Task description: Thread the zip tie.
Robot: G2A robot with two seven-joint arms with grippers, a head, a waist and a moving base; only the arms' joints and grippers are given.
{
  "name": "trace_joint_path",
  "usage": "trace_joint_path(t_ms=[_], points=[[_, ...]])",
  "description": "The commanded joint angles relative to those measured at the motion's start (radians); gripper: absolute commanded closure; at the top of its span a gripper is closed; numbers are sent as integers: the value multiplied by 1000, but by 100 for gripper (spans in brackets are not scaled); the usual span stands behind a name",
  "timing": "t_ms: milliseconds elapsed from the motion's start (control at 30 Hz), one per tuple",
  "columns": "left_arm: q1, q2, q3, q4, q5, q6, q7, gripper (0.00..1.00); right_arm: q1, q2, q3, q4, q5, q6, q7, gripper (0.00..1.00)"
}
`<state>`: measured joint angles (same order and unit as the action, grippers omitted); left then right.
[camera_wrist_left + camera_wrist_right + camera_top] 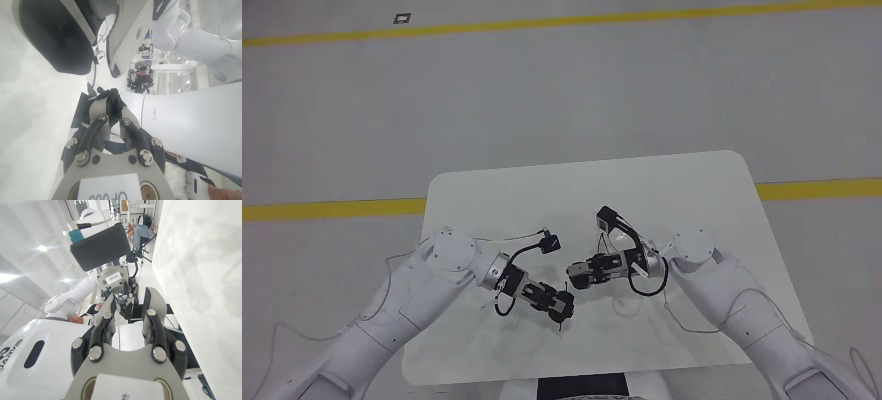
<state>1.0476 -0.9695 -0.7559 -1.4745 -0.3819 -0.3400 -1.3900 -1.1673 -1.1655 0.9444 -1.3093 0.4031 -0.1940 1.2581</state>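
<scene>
Black zip tie point(91, 98) pokes sideways from the left tool point(110, 95), pinched shut on it; the right tool point(131, 295), spread wide, faces it nearby over the counter point(682, 190).

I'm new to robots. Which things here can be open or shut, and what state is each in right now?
left hand, shut, its black-wrapped fingertips brought together, held above the table.
right hand, open, a clear gap between its two fingers, nothing between them.
</scene>
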Motion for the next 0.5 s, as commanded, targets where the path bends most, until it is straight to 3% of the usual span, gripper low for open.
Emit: trace_joint_path(t_ms=[0, 233, 467], points=[[0, 0, 0, 0, 0, 0, 0, 100, 3, 0, -4, 2, 6, -4, 13, 71], [0, 0, 0, 0, 0, 0, 0, 100, 13, -1, -17, 3, 15, -15, 32, 71], [0, 0, 0, 0, 0, 0, 0, 100, 20, -3, -31, 5, 18, -19, 33, 78]])
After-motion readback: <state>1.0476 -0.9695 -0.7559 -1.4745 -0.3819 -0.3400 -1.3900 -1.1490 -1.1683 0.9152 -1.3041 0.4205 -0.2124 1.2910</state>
